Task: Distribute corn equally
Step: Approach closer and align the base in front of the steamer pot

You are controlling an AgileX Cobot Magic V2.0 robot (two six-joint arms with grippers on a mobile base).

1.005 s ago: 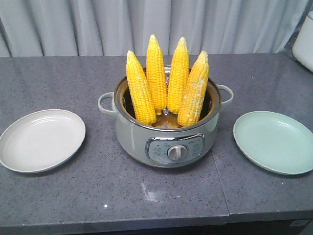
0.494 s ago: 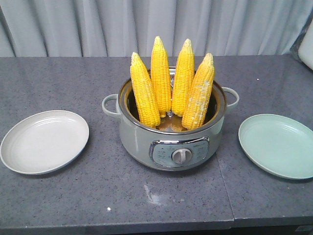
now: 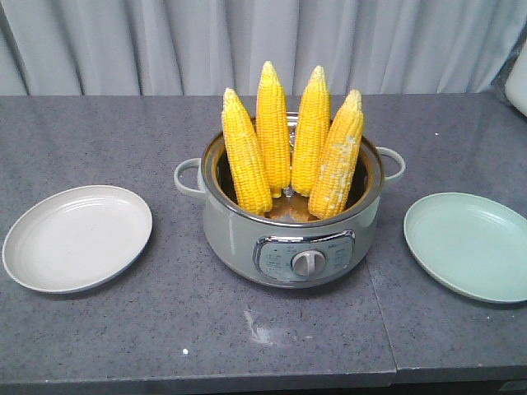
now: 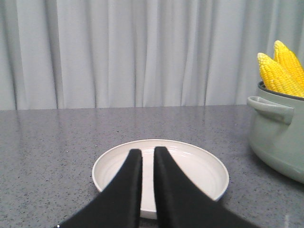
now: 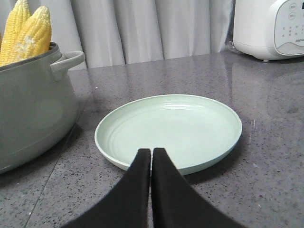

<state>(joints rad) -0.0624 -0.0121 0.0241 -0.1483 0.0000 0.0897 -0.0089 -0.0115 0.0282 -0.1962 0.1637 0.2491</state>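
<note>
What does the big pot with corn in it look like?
The pale grey-green round electric pot stands upright on the grey countertop, between a white plate and a green plate, touching neither. It has a shiny metal rim, a loop handle on each side and a silver front panel with a round knob. Four yellow corn cobs stand inside, tips up.

We are looking at four bright yellow husked cobs standing in the pot [image 3: 235, 239] at the middle of the bench [image 3: 99, 329], bases down inside its rim, pointed tips rising well above it. The left front cob [image 3: 246, 156] is leaning slightly left, the right front cob [image 3: 336, 160] is tilting right and showing pale patches on its kernels. The back left cob [image 3: 274, 127] and back right cob [image 3: 310, 127] are standing nearly upright between them, close together.
</note>
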